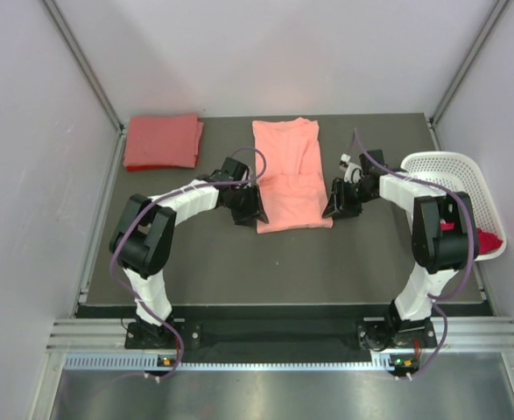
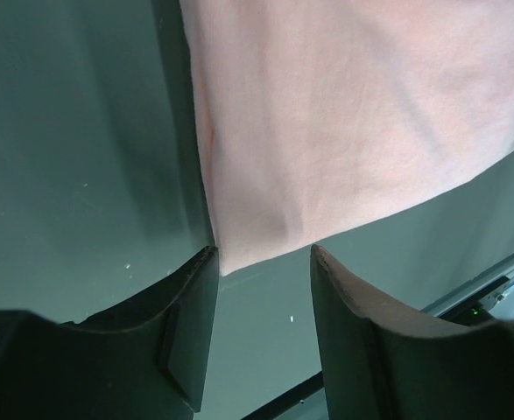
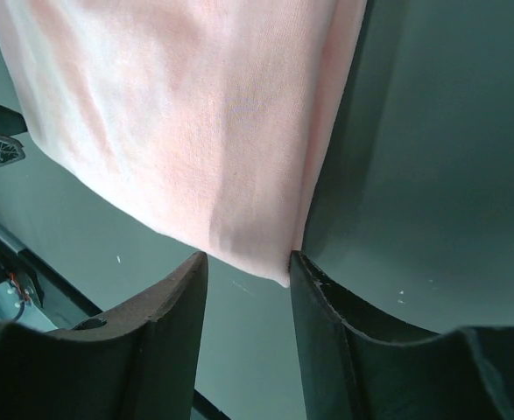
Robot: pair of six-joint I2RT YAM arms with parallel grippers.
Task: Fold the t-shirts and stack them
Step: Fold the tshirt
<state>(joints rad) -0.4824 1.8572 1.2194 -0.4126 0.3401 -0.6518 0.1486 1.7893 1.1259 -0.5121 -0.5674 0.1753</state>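
Observation:
A light salmon-pink t-shirt (image 1: 290, 175) lies flat mid-table, folded into a long strip. My left gripper (image 1: 249, 212) is low at its near left corner and my right gripper (image 1: 334, 208) at its near right corner. In the left wrist view the t-shirt (image 2: 344, 114) ends in a corner just off one fingertip (image 2: 206, 262); the left gripper (image 2: 264, 254) is open with that corner between its tips. In the right wrist view the t-shirt (image 3: 178, 114) dips its corner between the tips of the open right gripper (image 3: 248, 261), against one finger (image 3: 313, 289). A folded coral-red t-shirt (image 1: 162, 142) sits back left.
A white perforated basket (image 1: 449, 175) stands at the right table edge, behind the right arm, with deep magenta-red cloth (image 1: 489, 236) in it. The dark table (image 1: 283, 262) is walled by white panels on the left, right and back.

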